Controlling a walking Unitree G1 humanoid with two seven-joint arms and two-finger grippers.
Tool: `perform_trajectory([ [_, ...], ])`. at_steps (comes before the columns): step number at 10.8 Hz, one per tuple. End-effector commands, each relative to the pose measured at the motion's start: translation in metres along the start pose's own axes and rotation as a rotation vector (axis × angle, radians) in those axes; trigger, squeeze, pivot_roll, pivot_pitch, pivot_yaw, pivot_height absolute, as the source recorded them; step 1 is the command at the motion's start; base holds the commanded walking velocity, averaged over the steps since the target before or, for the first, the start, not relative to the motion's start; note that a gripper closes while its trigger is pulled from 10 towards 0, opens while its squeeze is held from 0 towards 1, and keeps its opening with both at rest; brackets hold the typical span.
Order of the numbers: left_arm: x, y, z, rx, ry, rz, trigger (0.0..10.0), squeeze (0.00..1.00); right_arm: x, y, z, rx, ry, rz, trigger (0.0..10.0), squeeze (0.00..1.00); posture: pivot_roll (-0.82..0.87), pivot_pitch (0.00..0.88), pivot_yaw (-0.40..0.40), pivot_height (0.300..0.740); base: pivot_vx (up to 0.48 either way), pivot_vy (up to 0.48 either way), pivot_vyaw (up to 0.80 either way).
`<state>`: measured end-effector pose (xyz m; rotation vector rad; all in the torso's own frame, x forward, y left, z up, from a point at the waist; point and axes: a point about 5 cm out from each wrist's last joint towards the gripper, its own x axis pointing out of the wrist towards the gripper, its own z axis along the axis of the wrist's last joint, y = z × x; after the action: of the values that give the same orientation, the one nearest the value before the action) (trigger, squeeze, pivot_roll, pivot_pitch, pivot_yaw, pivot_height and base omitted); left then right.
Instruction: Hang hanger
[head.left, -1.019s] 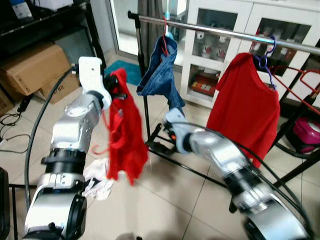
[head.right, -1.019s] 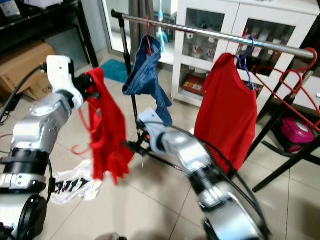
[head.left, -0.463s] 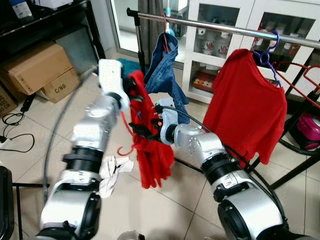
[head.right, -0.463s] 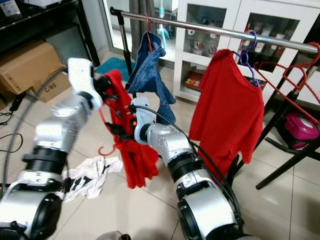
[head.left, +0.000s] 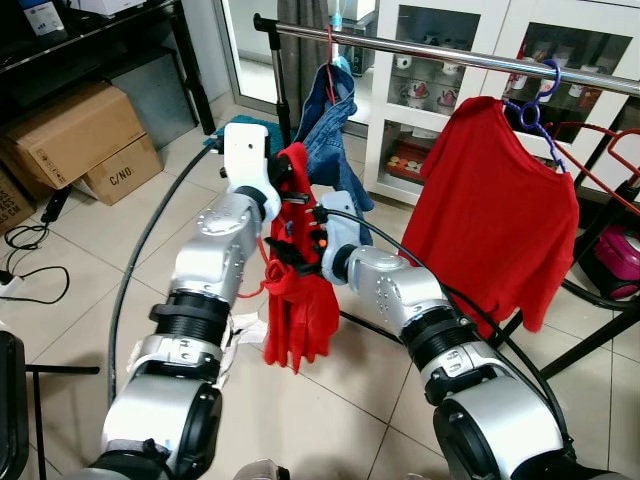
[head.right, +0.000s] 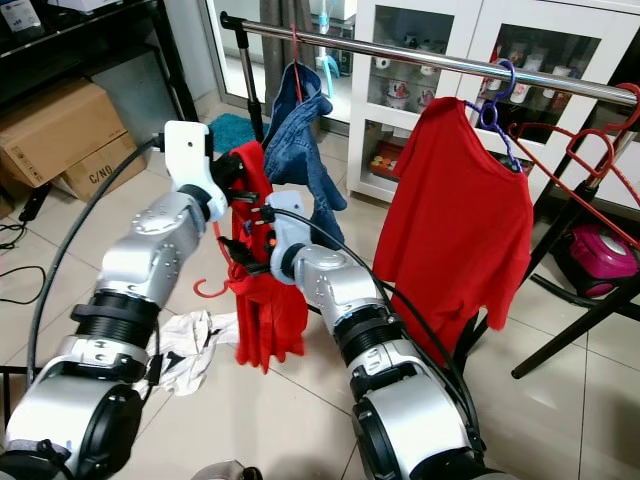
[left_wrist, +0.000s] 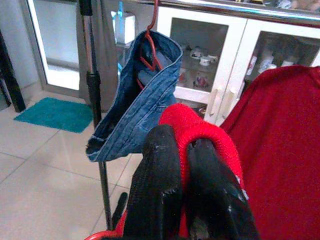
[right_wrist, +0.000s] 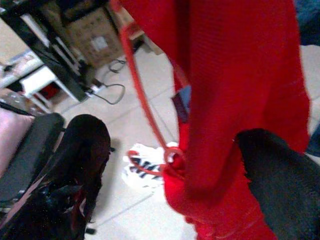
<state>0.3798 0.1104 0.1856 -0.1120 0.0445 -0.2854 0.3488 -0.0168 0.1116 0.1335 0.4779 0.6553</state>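
Note:
A red garment (head.left: 295, 290) on a red wire hanger hangs from my left gripper (head.left: 281, 184), which is shut on the cloth's top fold (left_wrist: 192, 122). The hanger's hook (head.right: 205, 290) points down and to the left, beside the cloth. My right gripper (head.left: 292, 256) is at the garment's middle, open, with the cloth and the hanger wire (right_wrist: 145, 105) between its spread fingers (right_wrist: 85, 150). Just behind runs the metal clothes rail (head.left: 450, 55), carrying blue jeans (head.left: 325, 130) on a red hanger and a red T-shirt (head.left: 495, 200) on a purple hanger.
A white printed cloth (head.right: 185, 340) lies on the tiled floor below the garment. Cardboard boxes (head.left: 70, 135) sit at the left under a dark shelf. A white glass-door cabinet (head.left: 450, 90) stands behind the rail. Empty red hangers (head.left: 610, 170) and a pink object (head.left: 620, 255) are at the right.
My left arm has carried the red garment rightward, close to the jeans on the rail. My right gripper has come up from beside the rack to the garment's middle.

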Motion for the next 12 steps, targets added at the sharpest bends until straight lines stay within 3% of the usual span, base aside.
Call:
perform_trajectory([
  [1,0.001,-0.008,0.018,0.013,-0.067,-0.017,0.0,0.00,0.001,0.000,0.004,-0.031,-0.010,-0.037,10.0,0.00,-0.06,0.000,0.090,0.740,0.000,0.000,0.00],
  [3,0.000,-0.015,0.022,0.001,-0.080,-0.039,0.0,0.00,0.002,-0.004,0.006,-0.020,-0.025,-0.077,10.0,0.00,-0.07,0.000,0.088,0.740,0.000,0.000,0.00],
  [4,-0.001,-0.018,0.025,-0.014,-0.088,-0.049,0.0,0.00,0.001,-0.005,0.008,-0.001,-0.039,-0.076,7.1,0.00,-0.07,0.000,0.088,0.740,0.000,0.000,0.00],
  [5,-0.002,-0.020,0.028,-0.020,-0.094,-0.055,0.0,0.00,0.001,-0.007,0.009,0.011,-0.054,-0.076,0.0,0.00,-0.07,0.000,0.088,0.740,0.000,0.000,0.00],
  [12,-0.005,-0.014,0.034,-0.022,-0.097,-0.045,0.0,0.00,-0.002,-0.014,0.015,0.033,-0.094,-0.068,0.0,0.00,-0.06,0.000,0.083,0.740,0.000,0.000,0.00],
])
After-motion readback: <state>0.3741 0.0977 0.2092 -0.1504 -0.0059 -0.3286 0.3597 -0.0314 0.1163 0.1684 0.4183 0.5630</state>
